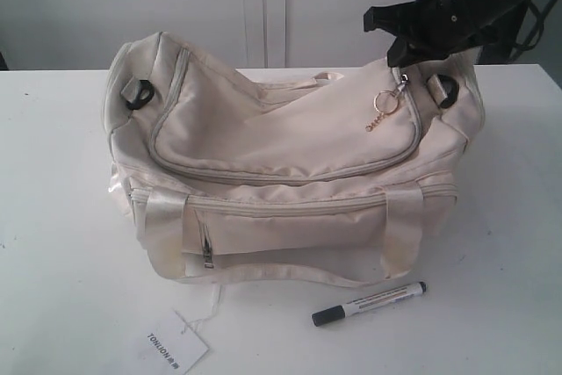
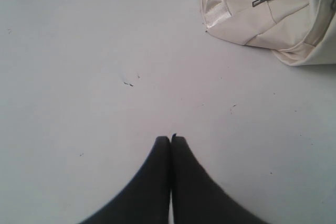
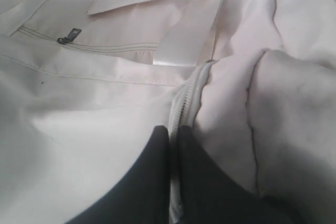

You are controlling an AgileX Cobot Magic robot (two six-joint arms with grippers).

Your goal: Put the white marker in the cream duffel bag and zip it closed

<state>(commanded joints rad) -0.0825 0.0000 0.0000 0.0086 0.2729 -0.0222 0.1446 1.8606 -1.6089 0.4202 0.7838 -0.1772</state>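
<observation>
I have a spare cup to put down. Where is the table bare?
Bare white table lies left of the cream fabric duffel bag and to its right, past the black-capped white marker. The front strip is crowded by that marker and the white paper hang tag.

The bag point(image 1: 281, 147) sits in the middle of the table point(image 1: 61, 261). The marker point(image 1: 369, 303) lies on the table just before it, toward the right. The tag point(image 1: 176, 346) lies before it on the left. The right gripper point(image 3: 174, 129) is over the bag's right end, at the zipper point(image 3: 186, 98).
</observation>
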